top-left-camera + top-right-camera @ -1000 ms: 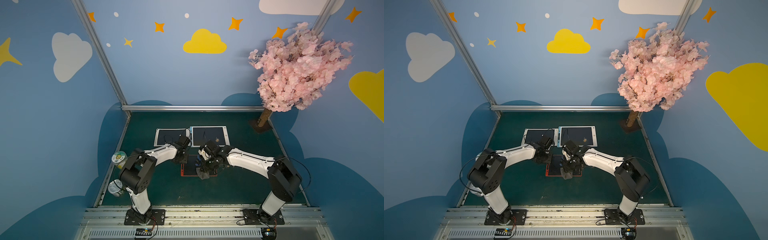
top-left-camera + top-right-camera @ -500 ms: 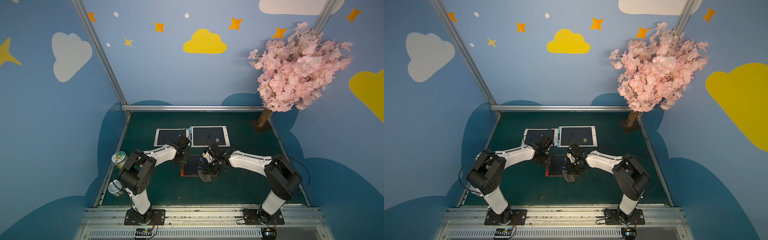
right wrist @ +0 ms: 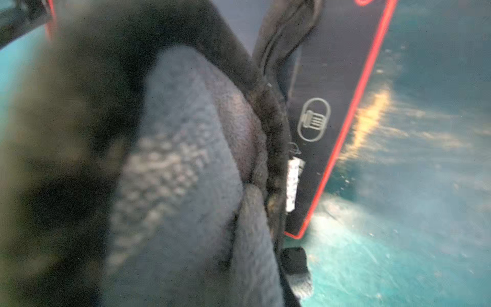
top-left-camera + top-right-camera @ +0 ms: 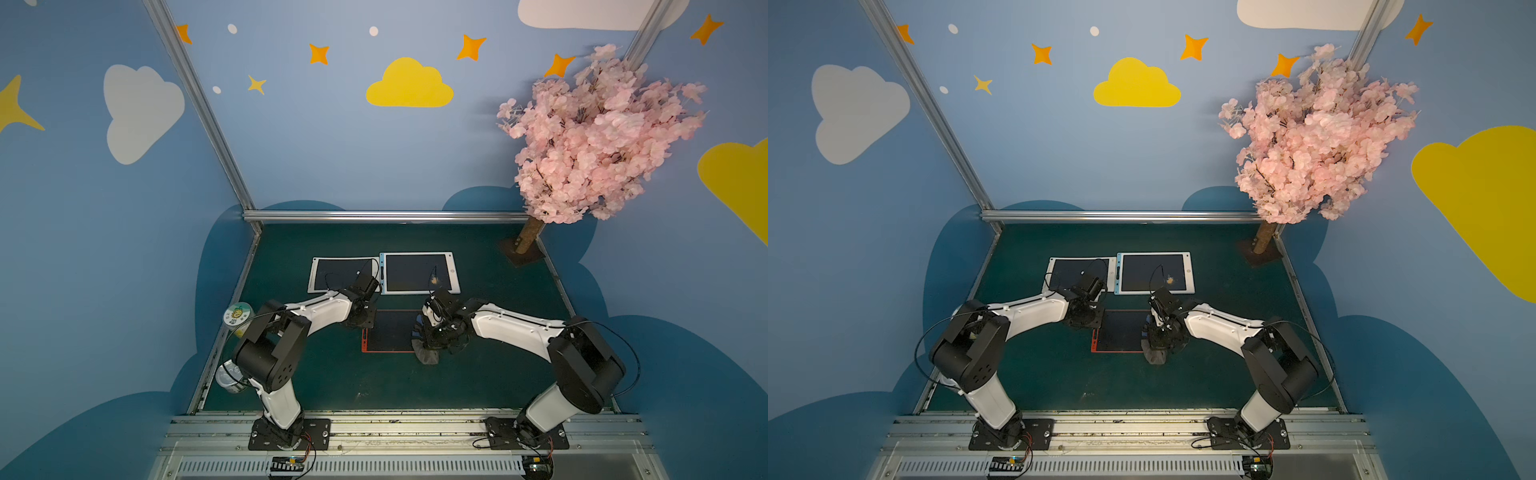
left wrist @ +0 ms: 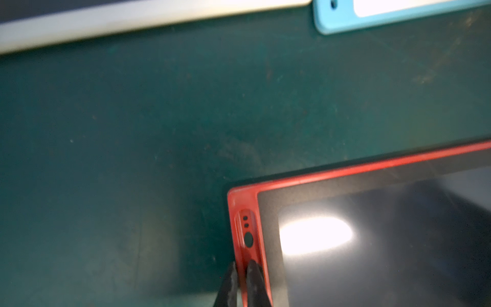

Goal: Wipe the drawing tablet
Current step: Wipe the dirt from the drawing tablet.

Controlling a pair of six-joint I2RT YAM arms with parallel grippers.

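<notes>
Sliding mainly to the right over the past second, the right fingers [image 4: 434, 337] stay clamped on a dark grey cloth [image 4: 428, 355], which now overhangs the near right corner of the red-framed drawing tablet [image 4: 388, 332]. The left fingers [image 5: 253, 284] pinch the frame at its opposite end. That tablet lies flat on the green surface [image 4: 332, 374], near a white tablet [image 4: 343, 274] and a blue tablet [image 4: 417, 272] lying side by side behind it.
</notes>
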